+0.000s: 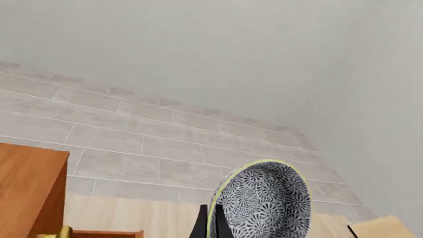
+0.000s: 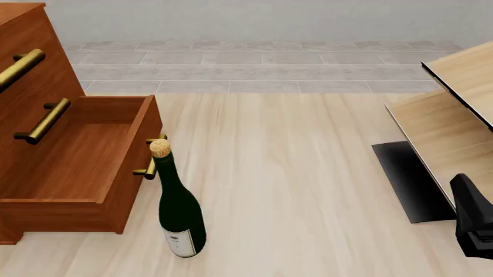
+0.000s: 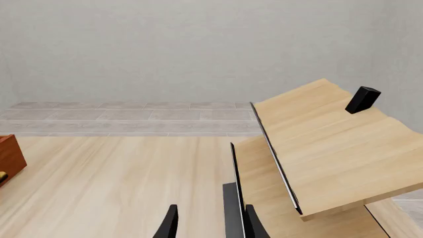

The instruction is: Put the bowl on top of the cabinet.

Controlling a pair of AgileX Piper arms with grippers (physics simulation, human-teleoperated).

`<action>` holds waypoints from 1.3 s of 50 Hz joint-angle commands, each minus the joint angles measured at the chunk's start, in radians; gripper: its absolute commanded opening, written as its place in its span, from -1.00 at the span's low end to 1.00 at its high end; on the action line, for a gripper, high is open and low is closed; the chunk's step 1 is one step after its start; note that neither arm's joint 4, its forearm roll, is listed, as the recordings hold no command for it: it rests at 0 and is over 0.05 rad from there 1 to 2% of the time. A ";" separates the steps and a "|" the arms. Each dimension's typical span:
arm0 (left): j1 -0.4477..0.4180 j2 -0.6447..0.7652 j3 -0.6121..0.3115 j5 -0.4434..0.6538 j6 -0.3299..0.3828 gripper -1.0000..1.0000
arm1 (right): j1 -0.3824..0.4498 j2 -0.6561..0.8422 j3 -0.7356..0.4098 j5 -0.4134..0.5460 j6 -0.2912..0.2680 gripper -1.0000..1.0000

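The bowl [image 1: 268, 203] fills the lower edge of the left wrist view, tipped on its side so its dark-grey-and-white patterned inside faces the camera. My left gripper [image 1: 213, 227] is shut on its pale green rim, with a dark finger [image 1: 201, 224] showing beside it. The bowl hangs above the floor, off to one side of the reddish-brown cabinet [image 1: 26, 191]. In the front view the cabinet [image 2: 31, 75] stands at the left with a drawer [image 2: 85, 167] pulled open; neither bowl nor left gripper shows there. My right gripper [image 3: 211, 227] is open and holds nothing.
A dark green corked wine bottle [image 2: 179, 208] stands just right of the open drawer. Pale light-wood furniture [image 2: 454, 121] with a black base [image 2: 408, 182] fills the right side. The right arm [image 2: 471, 222] sits low at the right edge.
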 commanded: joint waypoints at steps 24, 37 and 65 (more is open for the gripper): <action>0.159 -0.185 0.002 -0.004 -0.161 -1.00 | 0.000 0.000 0.000 0.000 0.000 1.00; 0.266 -0.156 0.026 0.014 -0.342 -1.00 | 0.000 0.000 0.000 0.000 0.000 1.00; 0.458 -0.148 0.034 0.000 -0.632 -1.00 | 0.000 0.000 0.000 0.000 0.000 1.00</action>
